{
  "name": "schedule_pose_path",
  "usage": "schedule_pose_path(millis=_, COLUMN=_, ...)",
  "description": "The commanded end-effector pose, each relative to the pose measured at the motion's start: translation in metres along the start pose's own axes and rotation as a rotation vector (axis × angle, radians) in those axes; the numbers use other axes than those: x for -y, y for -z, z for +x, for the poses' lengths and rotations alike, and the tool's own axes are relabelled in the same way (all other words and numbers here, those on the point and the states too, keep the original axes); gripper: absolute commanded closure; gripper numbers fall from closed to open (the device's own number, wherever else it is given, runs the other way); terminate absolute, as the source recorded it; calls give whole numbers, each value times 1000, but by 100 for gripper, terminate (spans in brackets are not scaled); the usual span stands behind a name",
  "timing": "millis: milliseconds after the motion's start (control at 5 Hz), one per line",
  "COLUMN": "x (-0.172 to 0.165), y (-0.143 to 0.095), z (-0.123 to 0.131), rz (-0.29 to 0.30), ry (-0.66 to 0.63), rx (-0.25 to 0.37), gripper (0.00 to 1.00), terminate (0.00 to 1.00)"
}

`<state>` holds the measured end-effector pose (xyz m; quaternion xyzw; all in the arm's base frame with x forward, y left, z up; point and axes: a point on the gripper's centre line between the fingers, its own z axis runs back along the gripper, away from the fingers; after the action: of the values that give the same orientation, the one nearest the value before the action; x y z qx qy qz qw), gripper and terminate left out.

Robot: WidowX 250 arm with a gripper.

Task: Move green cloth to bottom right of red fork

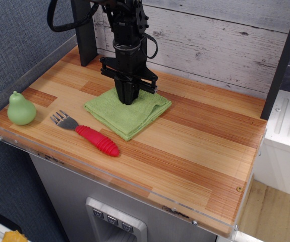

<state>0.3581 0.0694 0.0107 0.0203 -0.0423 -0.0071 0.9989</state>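
The green cloth (133, 117) lies folded on the wooden table (200, 151), just behind and to the right of the red fork (97, 140). The fork lies near the front edge, its tines pointing left and its red handle pointing right. My gripper (127, 101) points straight down onto the far middle of the cloth. Its fingers are drawn together with cloth pinched between them, and the cloth is bunched slightly around the tips. The cloth's far edge is partly hidden behind the gripper.
A small pale-green pear (20, 109) stands at the table's left end, left of the fork. A dark upright post (82, 30) and a grey plank wall (210, 35) run along the back. A clear plastic lip edges the left and front sides.
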Motion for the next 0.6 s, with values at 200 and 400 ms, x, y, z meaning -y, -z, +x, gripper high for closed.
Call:
schedule_pose_path(millis=200, x=75, y=-9, z=11, rz=3, ry=-180, rx=50, gripper=100, terminate=0)
schedule_pose_path(millis=400, x=91, y=-12, z=9, rz=-7, ry=-209, rx=40, gripper=100, terminate=0)
